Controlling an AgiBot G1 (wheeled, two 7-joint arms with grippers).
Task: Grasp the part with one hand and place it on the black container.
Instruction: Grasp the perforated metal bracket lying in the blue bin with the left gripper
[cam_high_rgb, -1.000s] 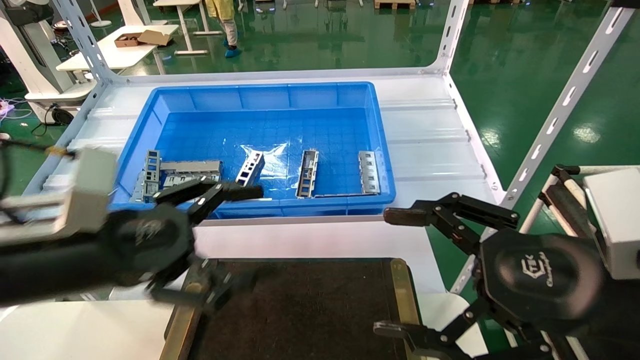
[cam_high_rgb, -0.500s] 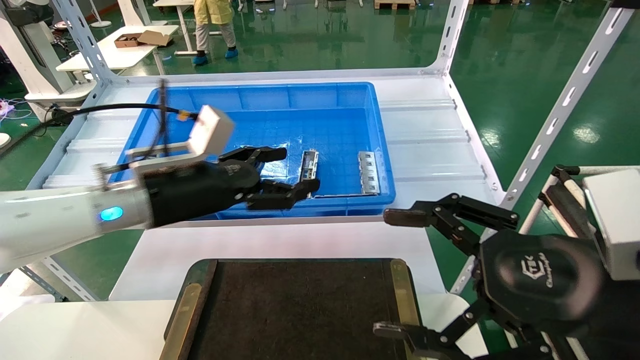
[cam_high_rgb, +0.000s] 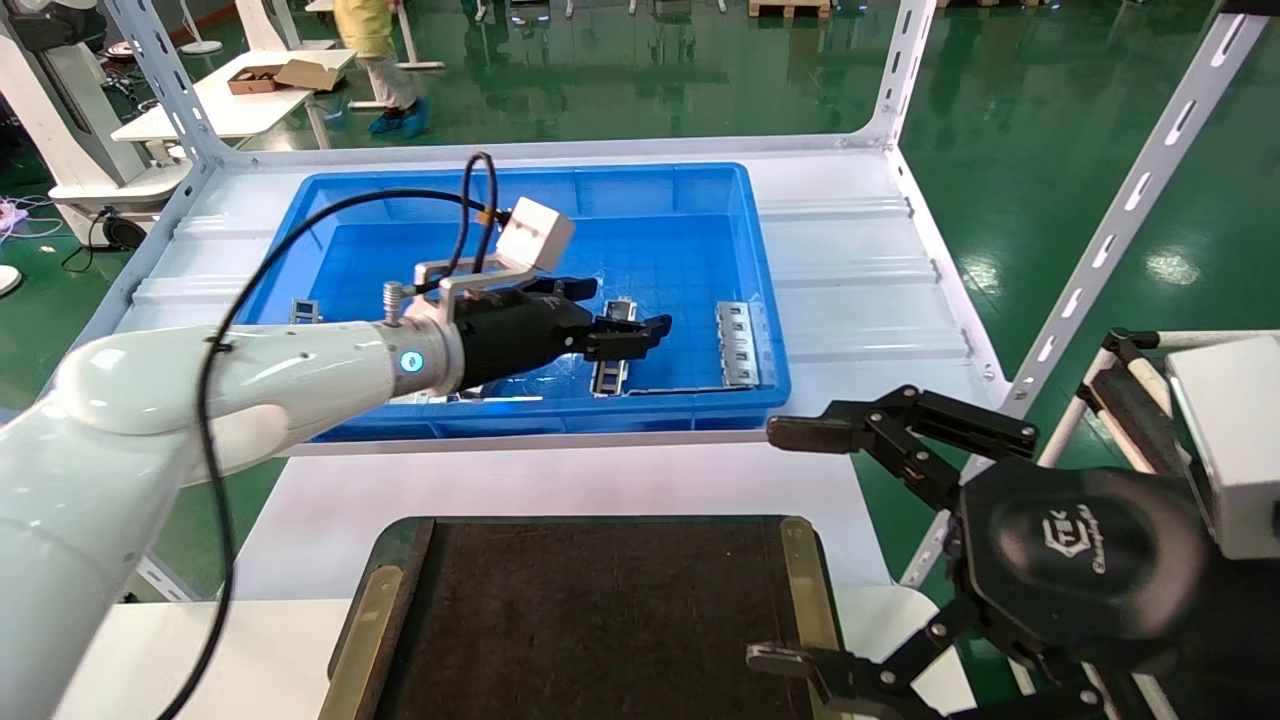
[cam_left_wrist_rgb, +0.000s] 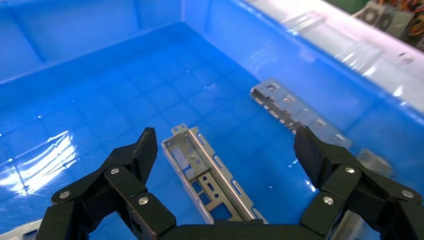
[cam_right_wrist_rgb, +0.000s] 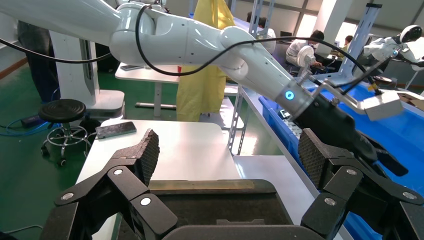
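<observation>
Part (cam_left_wrist_rgb: 210, 175) flat on blue bin (cam_high_rgb: 760, 330) floor, left gripper (cam_left_wrist_rgb: 225, 150) fingers wide apart, seemingly hovering, empty

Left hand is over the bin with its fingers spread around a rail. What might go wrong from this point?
1. The narrow grey metal rail lies flat on the floor of the deep blue plastic bin, so the open left hand may slip off its low edges.
2. Another grey perforated strip lies close by; a finger might nudge it.
3. The large flat black tray with brass strips sits beside the parked, open right hand; the carry could pass near it.
</observation>
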